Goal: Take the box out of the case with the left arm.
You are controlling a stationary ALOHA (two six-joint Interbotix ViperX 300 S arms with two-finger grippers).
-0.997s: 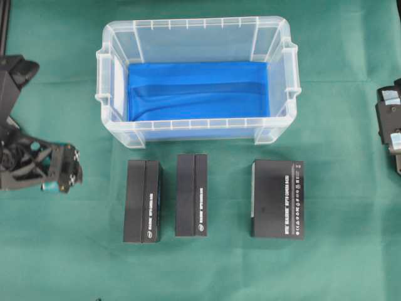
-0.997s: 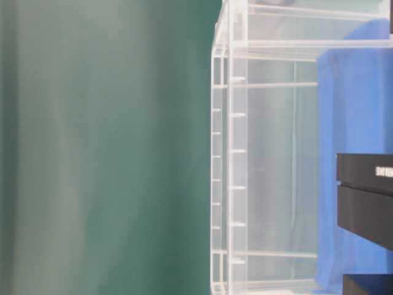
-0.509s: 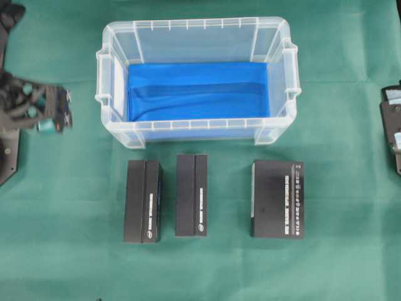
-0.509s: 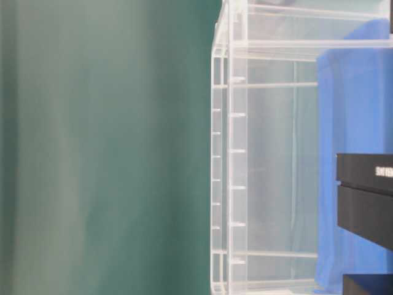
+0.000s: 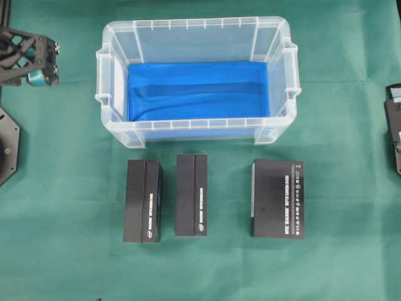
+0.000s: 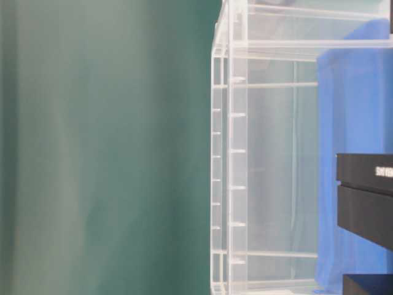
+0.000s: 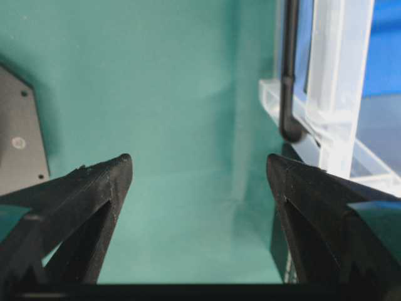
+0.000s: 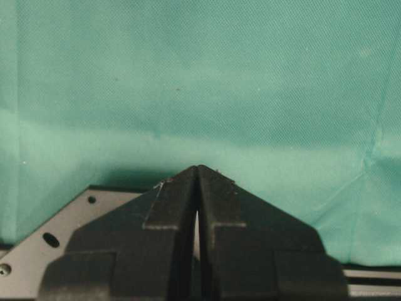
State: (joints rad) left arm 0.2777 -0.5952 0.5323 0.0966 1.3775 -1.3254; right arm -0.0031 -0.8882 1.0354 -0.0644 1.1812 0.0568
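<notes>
Box: three black boxes point(image 5: 143, 200), point(image 5: 192, 204), point(image 5: 278, 199) lie in a row on the green cloth point(image 5: 62, 251), just in front of the case; none is inside it.
Case: the case point(image 5: 195, 23) shows only its blue lining point(image 5: 197, 91) from overhead, nothing left to lift out.
Change: over the last second the left gripper point(image 5: 39, 60) has swung from the near-left of the cloth up to the far-left corner, level with the case's left handle, well apart from the boxes.
Meaning: reads as a retreat after unloading; task looks finished or nearly so.
Left gripper state: jaws spread wide, nothing between them; cloth, the case wall point(image 7: 338, 81), a metal plate and part of a black box show in the wrist view.
Right gripper point(image 8: 198, 172): fingers pressed together, empty, parked at the right edge.
Edges: case rim just beside the left gripper on its right.
Open room: bare cloth to the left and front of the boxes.
</notes>
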